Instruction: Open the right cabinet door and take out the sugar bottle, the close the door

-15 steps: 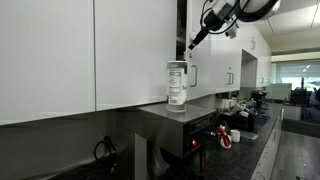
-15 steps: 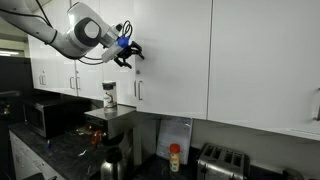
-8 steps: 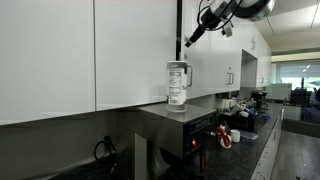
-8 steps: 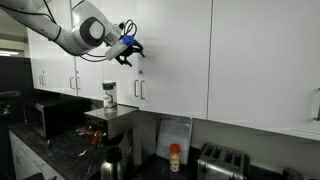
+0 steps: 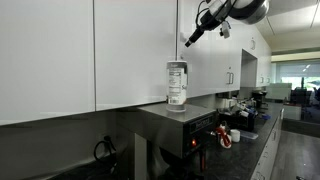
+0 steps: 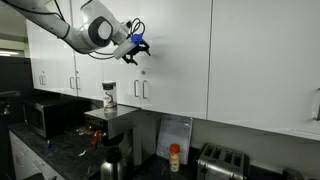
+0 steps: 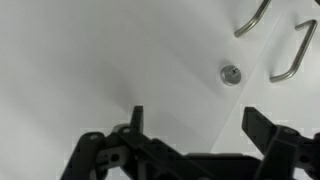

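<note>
1. One sugar bottle (image 6: 110, 95) is seen outside the cabinet, below and to the left of the right cabinet door (image 6: 175, 60). It is stood upright on top of a grey machine (image 6: 108, 125), so the taking-out step is judged done.
2. Close to that door's handle edge, and above handle level, the pincer (image 6: 138, 55) is held with its fingers spread apart and nothing between them. The bottle is well below it and untouched.
3. In the wrist view the pincer (image 7: 200, 135) is aimed squarely at plain white panel, presumably so that the door can be pressed home. Whether contact is made cannot be told.
4. The door's bar handle (image 6: 145, 90) is not gripped and lies below the pincer.
5. The right cabinet door itself is seen flush with its neighbours, so it is judged shut, and little of the task is judged left.
</note>
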